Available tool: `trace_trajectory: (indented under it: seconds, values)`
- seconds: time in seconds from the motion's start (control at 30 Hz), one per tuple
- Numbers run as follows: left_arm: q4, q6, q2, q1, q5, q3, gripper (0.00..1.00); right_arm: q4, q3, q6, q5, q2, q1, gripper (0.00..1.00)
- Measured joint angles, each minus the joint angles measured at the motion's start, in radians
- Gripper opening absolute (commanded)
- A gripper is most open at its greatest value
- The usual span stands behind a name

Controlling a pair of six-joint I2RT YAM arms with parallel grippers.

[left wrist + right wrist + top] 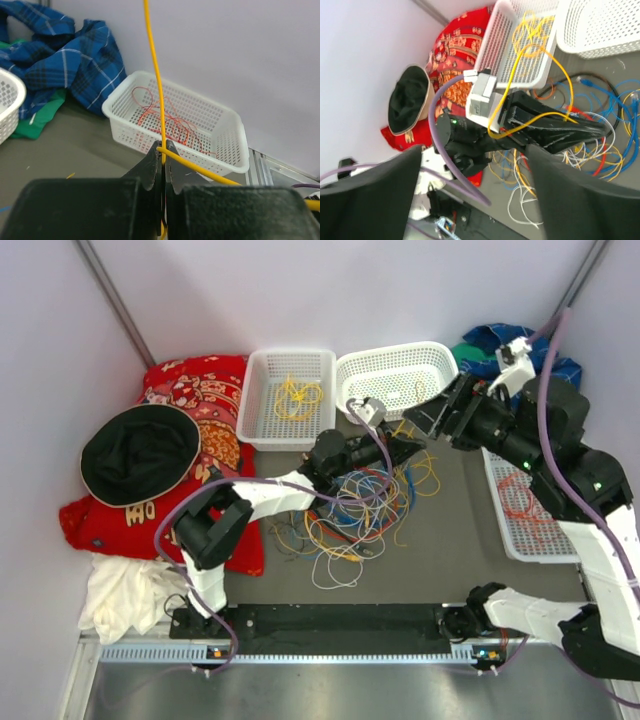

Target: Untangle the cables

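- Reaching over the middle of the table in the overhead view, the left gripper (405,448) is hovering at the far edge of the tangled cables (350,515). The right gripper (422,422) is facing it from just beside, on the far right. The left arm is lying nearer the heap.
- Showing close up in the left wrist view, the jaws are pinching shut on a single yellow cable (152,60). It is running straight up out of the fingertips and trailing off low to the right, in front of a white basket (225,150) of red wires (170,120).
- Looking across in the right wrist view, the right gripper's fingers (570,200) are standing wide apart and gripping nothing. The yellow cable is looping over the left gripper directly ahead of them, its long run rising toward the far basket (495,55) of yellow coils (532,27). Any second grasp is probably depending on closing across that strand.
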Motion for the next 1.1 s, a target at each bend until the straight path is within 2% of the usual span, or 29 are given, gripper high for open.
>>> trace_trajectory:
  seconds: [0.13, 0.27, 0.47, 0.7, 0.87, 1.1]
  values:
    - [-0.273, 0.003, -0.108, 0.032, -0.04, 0.058, 0.0, -0.003, 0.005, -0.045, 0.067, -0.048, 0.0, 0.99]
    - [-0.583, -0.013, -0.174, 0.095, -0.096, 0.287, 0.0, -0.014, 0.024, -0.08, 0.138, -0.097, 0.0, 0.99]
    - [-0.908, -0.054, -0.223, 0.225, -0.181, 0.612, 0.0, -0.013, -0.001, -0.11, 0.251, -0.217, 0.0, 0.99]
    - [-1.095, -0.043, -0.235, 0.315, -0.29, 0.758, 0.0, -0.004, -0.098, -0.124, 0.33, -0.326, 0.0, 0.99]
    - [-1.16, -0.034, -0.158, 0.399, -0.33, 0.853, 0.0, 0.002, -0.211, -0.122, 0.338, -0.339, 0.0, 0.99]
    - [-1.206, -0.069, 0.018, 0.566, -0.348, 0.883, 0.0, 0.003, -0.342, -0.109, 0.333, -0.356, 0.0, 0.99]
